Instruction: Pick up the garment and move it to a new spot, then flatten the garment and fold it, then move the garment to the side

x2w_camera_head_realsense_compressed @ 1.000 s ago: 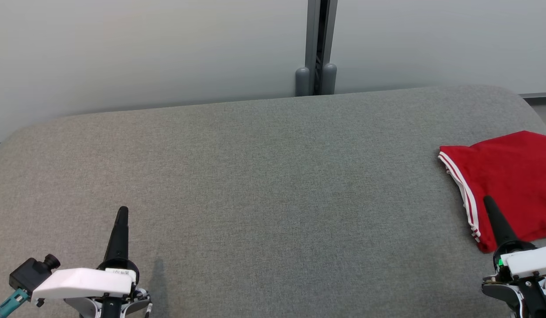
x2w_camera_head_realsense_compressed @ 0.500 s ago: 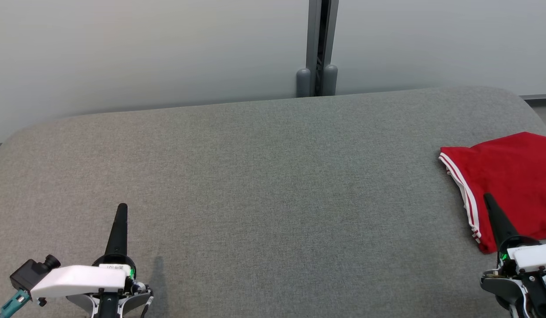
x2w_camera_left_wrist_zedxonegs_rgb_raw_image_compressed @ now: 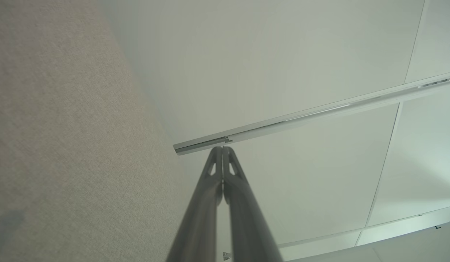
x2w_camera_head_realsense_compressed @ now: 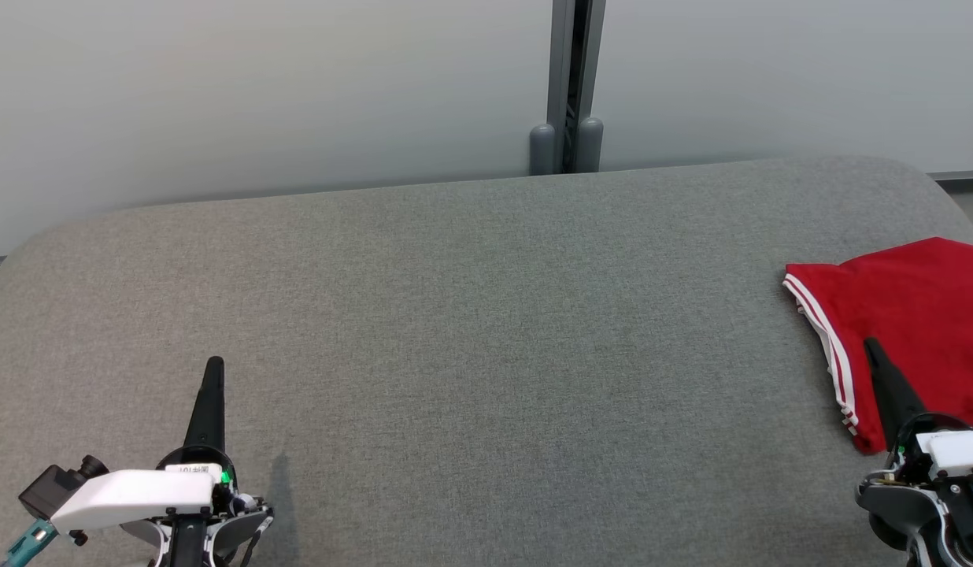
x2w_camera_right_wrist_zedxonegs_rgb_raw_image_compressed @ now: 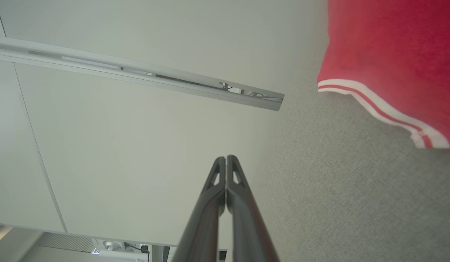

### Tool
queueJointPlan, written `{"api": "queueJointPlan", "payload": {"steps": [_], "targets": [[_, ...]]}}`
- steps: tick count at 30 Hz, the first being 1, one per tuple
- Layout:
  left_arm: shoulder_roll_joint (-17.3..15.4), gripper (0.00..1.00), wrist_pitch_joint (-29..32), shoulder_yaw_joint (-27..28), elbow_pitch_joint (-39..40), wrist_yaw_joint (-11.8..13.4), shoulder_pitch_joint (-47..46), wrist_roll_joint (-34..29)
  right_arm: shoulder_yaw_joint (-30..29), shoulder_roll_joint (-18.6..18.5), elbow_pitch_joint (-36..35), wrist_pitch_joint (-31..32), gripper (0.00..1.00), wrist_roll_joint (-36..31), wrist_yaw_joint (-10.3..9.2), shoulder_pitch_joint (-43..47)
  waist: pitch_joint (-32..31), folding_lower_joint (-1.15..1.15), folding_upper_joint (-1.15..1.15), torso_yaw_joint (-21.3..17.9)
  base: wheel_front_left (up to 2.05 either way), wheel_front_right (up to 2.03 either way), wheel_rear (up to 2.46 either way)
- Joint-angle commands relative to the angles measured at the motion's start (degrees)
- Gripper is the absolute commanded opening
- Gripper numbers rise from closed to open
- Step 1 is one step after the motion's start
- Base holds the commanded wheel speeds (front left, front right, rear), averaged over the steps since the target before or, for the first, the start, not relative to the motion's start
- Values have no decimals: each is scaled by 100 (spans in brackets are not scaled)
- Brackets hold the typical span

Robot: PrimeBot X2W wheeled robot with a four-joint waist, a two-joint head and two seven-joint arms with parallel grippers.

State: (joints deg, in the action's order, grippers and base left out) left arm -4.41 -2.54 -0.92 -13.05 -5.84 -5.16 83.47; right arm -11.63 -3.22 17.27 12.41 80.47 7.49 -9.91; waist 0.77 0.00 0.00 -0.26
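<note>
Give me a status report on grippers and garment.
Left gripper shut, empty. Right gripper shut, empty, by red garment. Garment lies at the grey surface's right end. Nothing in the way.

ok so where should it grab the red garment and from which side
Probably the striped hem of the red garment, near its front corner, coming in low from the bare grey cushion on its left. That edge is exposed and lies flat, so the right gripper, fingers now shut, would need to open and slide under it.
</note>
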Motion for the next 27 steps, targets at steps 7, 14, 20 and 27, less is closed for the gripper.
{"api": "queueJointPlan", "payload": {"steps": [7,14,20,27], "targets": [[42,0,35,80,-59,-79,-177,349,-55,-13,114,86,0,372,1,-160,-11,0,0,8,0,0,0],[75,0,61,115,-122,-130,-212,592,-89,-8,209,133,0,632,0,-225,-21,0,0,16,0,0,0],[114,0,89,143,-169,-159,-259,810,-117,-3,301,175,0,853,0,-269,-29,0,0,22,0,0,0],[147,0,97,165,-210,-184,-277,966,-143,1,362,216,0,1039,0,-316,-37,0,0,28,0,0,0]]}}
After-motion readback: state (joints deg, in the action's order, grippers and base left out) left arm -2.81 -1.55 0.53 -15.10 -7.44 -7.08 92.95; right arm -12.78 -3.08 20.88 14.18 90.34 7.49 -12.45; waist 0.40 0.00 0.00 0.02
